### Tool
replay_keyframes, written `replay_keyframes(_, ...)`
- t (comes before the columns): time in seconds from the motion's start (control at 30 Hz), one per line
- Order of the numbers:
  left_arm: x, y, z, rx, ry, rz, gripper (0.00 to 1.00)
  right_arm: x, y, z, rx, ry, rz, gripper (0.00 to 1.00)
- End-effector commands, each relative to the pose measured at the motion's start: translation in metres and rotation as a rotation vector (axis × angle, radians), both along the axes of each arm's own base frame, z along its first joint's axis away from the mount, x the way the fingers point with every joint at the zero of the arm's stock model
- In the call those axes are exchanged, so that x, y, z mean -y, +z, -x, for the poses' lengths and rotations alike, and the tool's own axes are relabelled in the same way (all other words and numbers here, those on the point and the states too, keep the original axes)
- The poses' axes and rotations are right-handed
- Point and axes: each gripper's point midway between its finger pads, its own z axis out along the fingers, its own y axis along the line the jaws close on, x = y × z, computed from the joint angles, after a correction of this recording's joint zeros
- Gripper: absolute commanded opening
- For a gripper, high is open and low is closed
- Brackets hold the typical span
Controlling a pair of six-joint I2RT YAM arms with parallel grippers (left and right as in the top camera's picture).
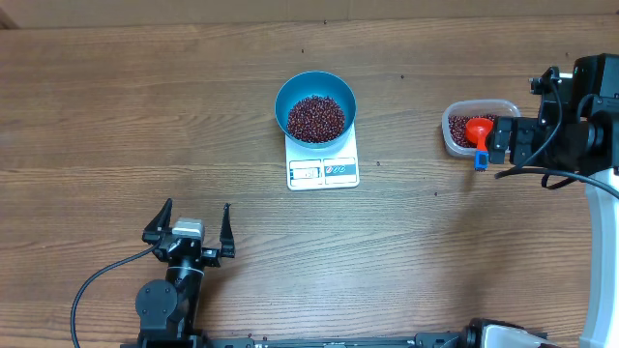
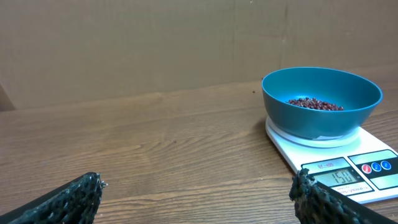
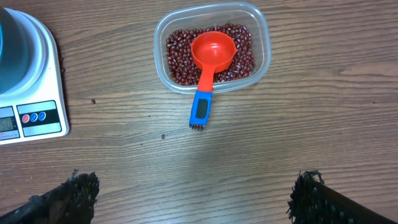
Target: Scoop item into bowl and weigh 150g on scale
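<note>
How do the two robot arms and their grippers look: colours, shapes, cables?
The left gripper has two thin, rough-textured black fingers, a grey block behind them and a trailing black cable. The right gripper looks alike, on a white arm link.

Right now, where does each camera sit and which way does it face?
Overhead: above the table, facing straight down; both arms show, left gripper at the bottom, right arm at the right edge.
Left wrist: low, facing level across the table at the bowl on the scale; left gripper open across the bottom.
Right wrist: high, facing down on the tub and scoop; right gripper open across the bottom.
Shared: the scale appears in all three.
</note>
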Motion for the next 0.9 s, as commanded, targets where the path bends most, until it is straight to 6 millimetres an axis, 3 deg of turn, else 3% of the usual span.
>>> replay_keyframes(0.0,0.002,-0.001,0.000,0.003,-0.009,0.014,1.00,-0.002,0.006,-0.004,0.021,0.009,-0.004,1.00)
replay_keyframes(0.33,0.002,-0.001,0.000,0.003,-0.009,0.014,0.99,-0.011,0.016,-0.009,0.079,0.033,-0.045,1.00)
replay_keyframes(0.5,0.002,-0.001,0.000,0.003,-0.009,0.014,0.99,-0.032,0.023,-0.025,0.247,0.107,-0.137,1.00)
replay_keyframes(0.87,0.002,-0.001,0.000,0.003,-0.009,0.014,1.00,-0.062,-0.017,-0.032,0.616,0.267,-0.207,1.00)
